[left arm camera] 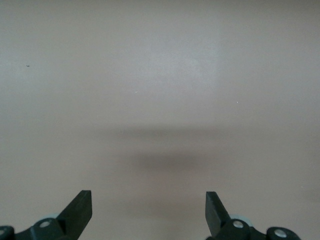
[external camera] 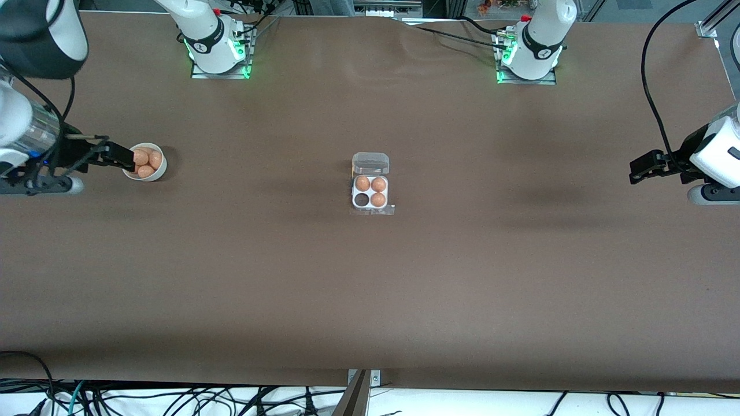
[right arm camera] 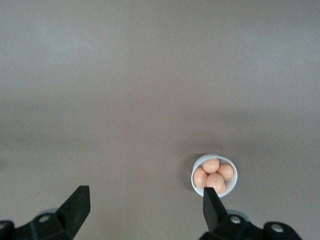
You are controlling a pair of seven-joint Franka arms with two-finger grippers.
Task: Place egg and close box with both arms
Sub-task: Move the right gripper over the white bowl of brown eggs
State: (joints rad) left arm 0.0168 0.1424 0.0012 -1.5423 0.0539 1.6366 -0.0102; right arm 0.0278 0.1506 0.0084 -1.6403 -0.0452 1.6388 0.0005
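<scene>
Sitting near the middle of the brown worktop [external camera: 370,289], the box [external camera: 370,193] lies open, its clear lid [external camera: 370,163] folded back flat on the side farther from the front camera. Three orange-brown eggs fill three of its four cells; the fourth cell [external camera: 362,200], the one nearer the front camera toward the right arm's end, shows dark and holds nothing. Toward the right arm's end of the worktop stands a round white bowl [external camera: 157,171] with several more eggs [external camera: 145,160] heaped in it, any of which looks the same as those in the box. The right gripper [external camera: 124,157] hangs over the bowl's edge, its black fingers reaching in above the eggs in the front view; in the right wrist view its jaws stand wide apart with nothing between them, and the bowl [right arm camera: 196,170] with four eggs shows small and well below, close to one fingertip [right arm camera: 210,200]. The left gripper [external camera: 639,170] hangs over bare worktop at the left arm's end, well apart from the box, waiting. In the left wrist view its jaws are likewise spread wide and hold nothing, with only plain worktop [left arm camera: 160,75] and a soft shadow underneath them.
</scene>
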